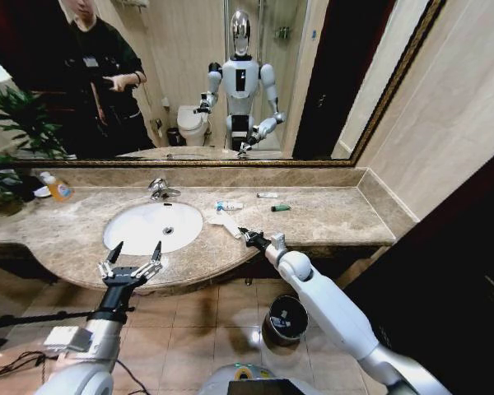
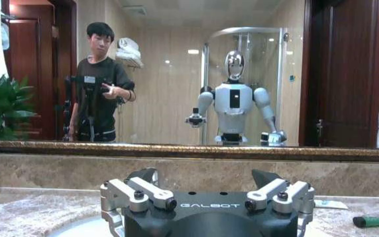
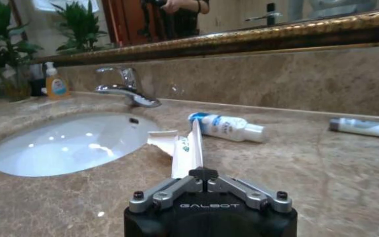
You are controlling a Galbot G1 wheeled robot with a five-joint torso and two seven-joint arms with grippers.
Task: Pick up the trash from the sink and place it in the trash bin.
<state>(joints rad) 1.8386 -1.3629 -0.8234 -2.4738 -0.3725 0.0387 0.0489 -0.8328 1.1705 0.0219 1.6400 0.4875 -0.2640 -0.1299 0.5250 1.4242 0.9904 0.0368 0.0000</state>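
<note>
Sink (image 1: 140, 234) sits left of centre in the head view, a white oval bowl set in the brown marble counter (image 1: 337, 218), and nothing lies in it that I can make out. Down at the lower middle of that view the trash bin (image 1: 285, 319) stands on the tiled floor under the counter edge, dark with a shiny rim; what it holds cannot be told from here.

Right gripper (image 1: 249, 236) reaches over the counter just right of the bowl, its fingers closed on the near end of a flat white wrapper (image 3: 187, 153). In the right wrist view the wrapper runs straight out from the pinched fingertips toward the mirror, with a crumpled white piece beside it at the rim of the bowl. Just past its far end lies a blue-and-white tube (image 3: 228, 127) on its side. Further right along the counter rest a second small white tube (image 3: 367, 128) and a green piece (image 1: 281, 208).

Left gripper (image 1: 132, 262) hangs in the lower left of the head view, in front of the counter edge near the bowl, its fingers spread wide with nothing between them.

A chrome faucet (image 1: 160, 189) stands behind the bowl, and an orange soap bottle (image 1: 58, 188) sits at the far left by a green plant (image 1: 12, 123).
</note>
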